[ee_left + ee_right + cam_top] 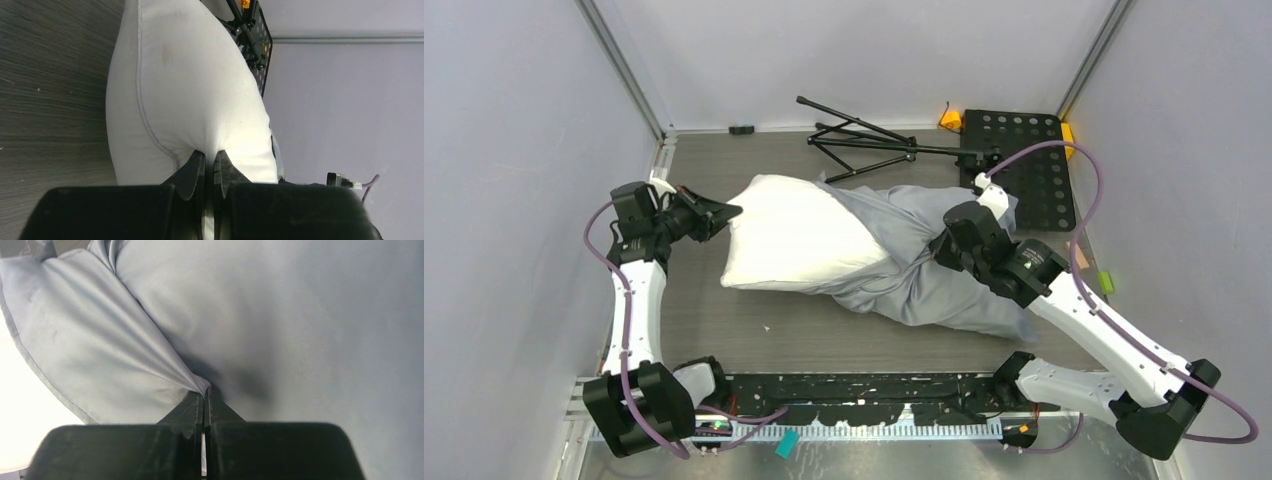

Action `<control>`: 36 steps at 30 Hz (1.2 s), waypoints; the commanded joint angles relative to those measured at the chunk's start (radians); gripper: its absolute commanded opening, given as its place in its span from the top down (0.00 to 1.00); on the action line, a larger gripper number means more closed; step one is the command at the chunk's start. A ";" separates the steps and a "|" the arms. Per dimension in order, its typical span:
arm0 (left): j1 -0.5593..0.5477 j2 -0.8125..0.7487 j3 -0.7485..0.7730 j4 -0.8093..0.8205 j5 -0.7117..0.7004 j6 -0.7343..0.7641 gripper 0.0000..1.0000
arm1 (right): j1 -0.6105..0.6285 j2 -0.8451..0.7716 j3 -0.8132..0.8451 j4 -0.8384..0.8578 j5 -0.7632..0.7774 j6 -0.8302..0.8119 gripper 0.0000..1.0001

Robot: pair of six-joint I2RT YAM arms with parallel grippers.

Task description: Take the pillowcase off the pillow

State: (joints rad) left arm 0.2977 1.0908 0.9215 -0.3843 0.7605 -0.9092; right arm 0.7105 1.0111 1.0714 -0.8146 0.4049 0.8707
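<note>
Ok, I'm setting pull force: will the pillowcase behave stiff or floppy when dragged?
Probably floppy: the pillowcase gathers into pleats where the right gripper pinches it. Likely thin and light, lying in soft wrinkles. Its smooth surface may slide off the pillow.

Right gripper (205, 396): we see its two black fingers (186, 410) at the bottom middle, pressed together with only a thin slit between them.
Grip: we find a small pinch of the pillowcase (300, 315) caught right at the fingertips.
Pillowcase: blue-grey and thin, it fills nearly all we see. It is smooth on the right, with a soft shadowed dent just right of the pinch.
Pleats: we see several fanning up and left from the pinch toward the top left corner.
Hem (50, 382): we follow a stitched edge curving down the left side.
Pillow (20, 440): past that hem, at the lower left, we see a bright white surface, too washed out for detail.
</note>
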 commanded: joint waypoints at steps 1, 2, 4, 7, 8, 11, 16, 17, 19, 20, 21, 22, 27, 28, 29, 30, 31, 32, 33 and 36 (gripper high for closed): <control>0.095 -0.008 0.063 0.134 -0.261 0.048 1.00 | -0.059 -0.087 0.069 -0.213 0.410 -0.082 1.00; 0.095 -0.005 0.058 0.128 -0.266 0.055 1.00 | -0.058 -0.094 0.085 -0.191 0.406 -0.105 1.00; 0.095 0.002 0.059 0.109 -0.280 0.074 1.00 | -0.057 -0.099 0.135 -0.156 0.400 -0.155 1.00; 0.095 0.006 0.061 0.096 -0.302 0.088 1.00 | -0.058 -0.068 0.248 -0.112 0.336 -0.251 1.00; 0.094 0.005 0.059 0.099 -0.296 0.088 1.00 | -0.058 -0.045 0.293 -0.105 0.291 -0.277 1.00; 0.075 0.015 0.065 0.092 -0.279 0.105 1.00 | -0.058 0.059 0.427 -0.107 0.114 -0.312 1.00; 0.018 0.012 0.097 -0.019 -0.307 0.208 1.00 | -0.058 0.195 0.575 -0.050 -0.014 -0.284 1.00; 0.008 0.002 0.097 -0.047 -0.319 0.227 0.99 | -0.057 0.225 0.621 -0.049 -0.024 -0.275 1.00; 0.001 -0.024 0.099 -0.085 -0.351 0.264 0.90 | -0.058 0.281 0.685 -0.054 -0.026 -0.271 1.00; 0.000 -0.043 0.103 -0.109 -0.365 0.283 0.73 | -0.058 0.305 0.718 -0.057 -0.023 -0.272 1.00; -0.001 -0.057 0.111 -0.139 -0.381 0.303 0.54 | -0.057 0.328 0.748 -0.062 -0.018 -0.274 1.00; -0.002 -0.070 0.119 -0.165 -0.393 0.322 0.41 | -0.058 0.357 0.771 -0.066 -0.012 -0.280 1.00; -0.040 -0.184 0.104 -0.172 -0.393 0.336 0.15 | -0.071 0.441 0.866 -0.107 -0.010 -0.303 1.00; -0.056 -0.218 0.091 -0.153 -0.395 0.322 0.08 | -0.076 0.449 0.871 -0.107 -0.011 -0.303 1.00; -0.075 -0.251 0.076 -0.131 -0.388 0.309 0.03 | -0.081 0.455 0.873 -0.107 -0.018 -0.302 1.00; -0.098 -0.282 0.061 -0.106 -0.369 0.298 0.01 | -0.083 0.462 0.878 -0.107 -0.023 -0.302 1.00; -0.119 -0.314 0.050 -0.082 -0.351 0.287 0.00 | -0.086 0.468 0.881 -0.107 -0.026 -0.301 1.00; -0.142 -0.341 0.044 -0.074 -0.329 0.273 0.00 | -0.088 0.474 0.882 -0.107 -0.026 -0.300 1.00; -0.160 -0.368 0.044 -0.073 -0.314 0.261 0.00 | -0.090 0.479 0.883 -0.108 -0.027 -0.299 1.00; -0.199 -0.421 0.061 -0.115 -0.235 0.201 0.00 | -0.094 0.489 0.880 -0.107 -0.025 -0.295 1.00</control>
State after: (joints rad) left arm 0.1421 0.7277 0.9756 -0.5198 0.4282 -0.6418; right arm 0.6369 1.5063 1.8889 -1.0164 0.3119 0.5888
